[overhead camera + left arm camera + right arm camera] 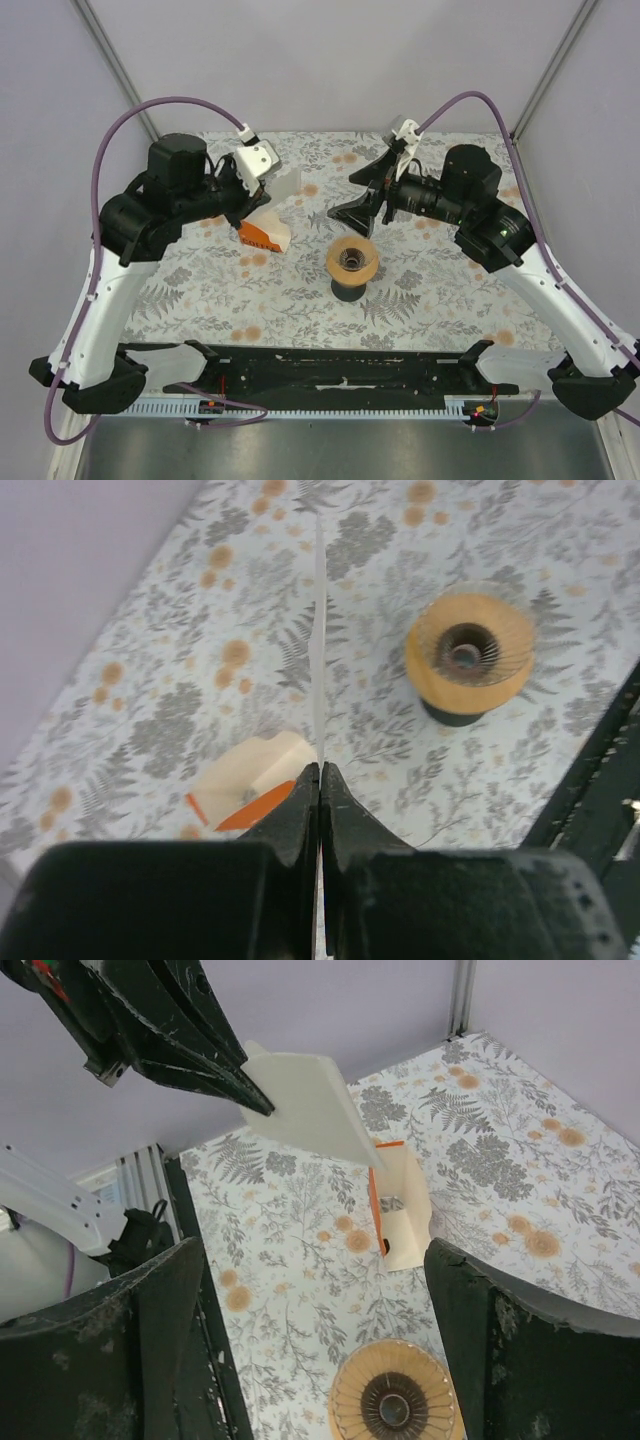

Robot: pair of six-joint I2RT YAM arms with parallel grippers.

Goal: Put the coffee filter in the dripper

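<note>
My left gripper (320,773) is shut on the coffee filter (320,630), a flat white paper seen edge-on in the left wrist view. In the right wrist view the filter (312,1108) hangs in the air from the left fingertips (240,1085), above the table. From above, the filter (286,185) is held back left of the dripper (352,260). The dripper, with a tan-orange rim and black base, stands mid-table and holds nothing; it also shows in the wrist views (468,655) (393,1405). My right gripper (362,195) is open and empty just behind the dripper, its jaws wide apart (320,1360).
An orange and white pack (265,233) lies on the flowered tablecloth below the held filter, left of the dripper; it also shows in the wrist views (250,780) (402,1210). A black rail (330,365) runs along the near edge. Grey walls close in the back and sides.
</note>
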